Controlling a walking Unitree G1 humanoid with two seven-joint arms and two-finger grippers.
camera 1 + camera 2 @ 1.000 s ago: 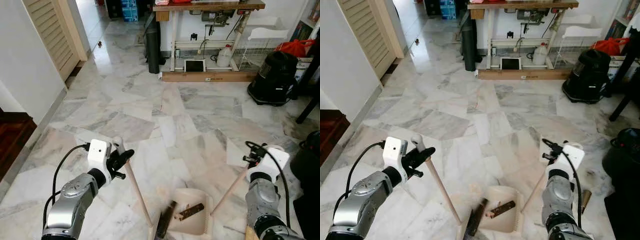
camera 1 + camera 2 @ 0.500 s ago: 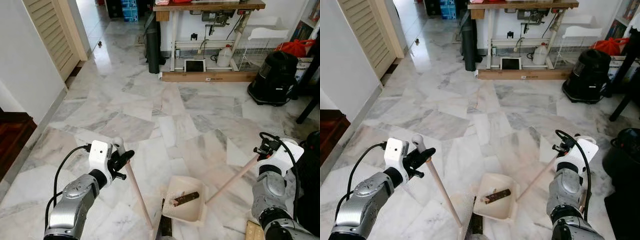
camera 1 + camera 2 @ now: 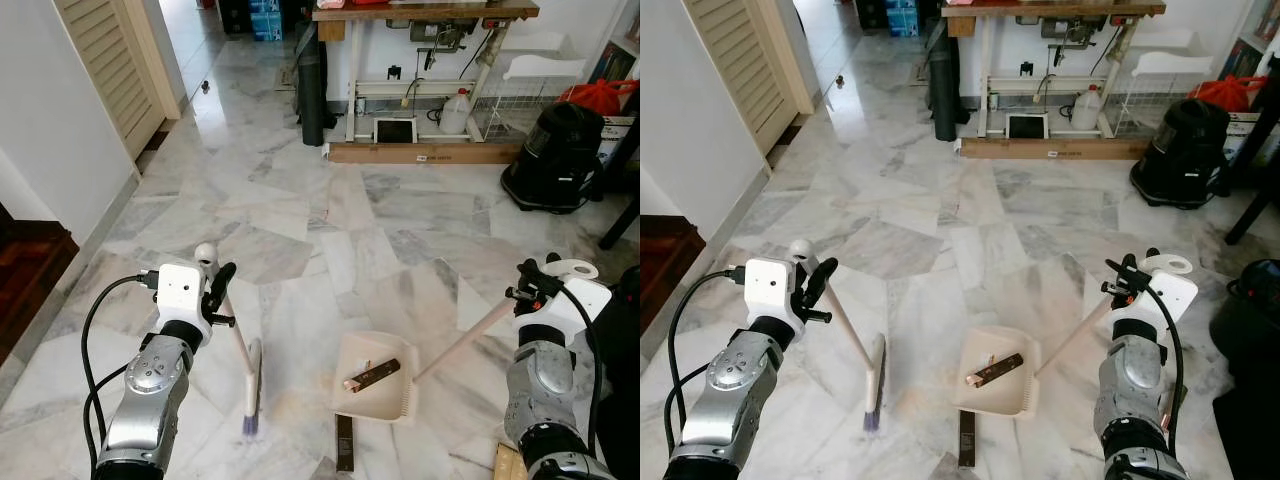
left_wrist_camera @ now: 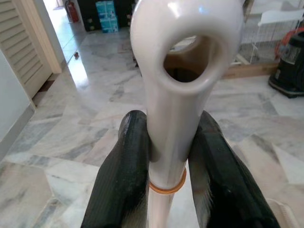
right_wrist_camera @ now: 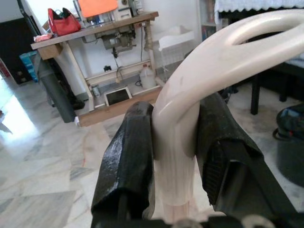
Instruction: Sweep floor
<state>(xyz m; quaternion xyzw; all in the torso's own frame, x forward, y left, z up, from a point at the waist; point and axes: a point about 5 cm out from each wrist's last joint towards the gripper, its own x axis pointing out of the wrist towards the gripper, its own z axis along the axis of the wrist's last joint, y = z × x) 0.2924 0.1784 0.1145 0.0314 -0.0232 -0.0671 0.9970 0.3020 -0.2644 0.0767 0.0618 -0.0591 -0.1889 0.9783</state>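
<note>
Head views: my left gripper [image 3: 215, 285] holds the broom [image 3: 247, 385], bristles on the marble floor [image 3: 300, 220] left of the dustpan [image 3: 375, 395]. My right gripper [image 3: 535, 283] holds the dustpan's handle; a brown stick [image 3: 372, 375] lies in the pan.

Left wrist: both fingers [image 4: 124, 180] clamped on the broom's white handle below its loop.

Right wrist: fingers [image 5: 128, 161] clamped on the dustpan's cream handle; workbench [image 5: 95, 33] behind.
</note>
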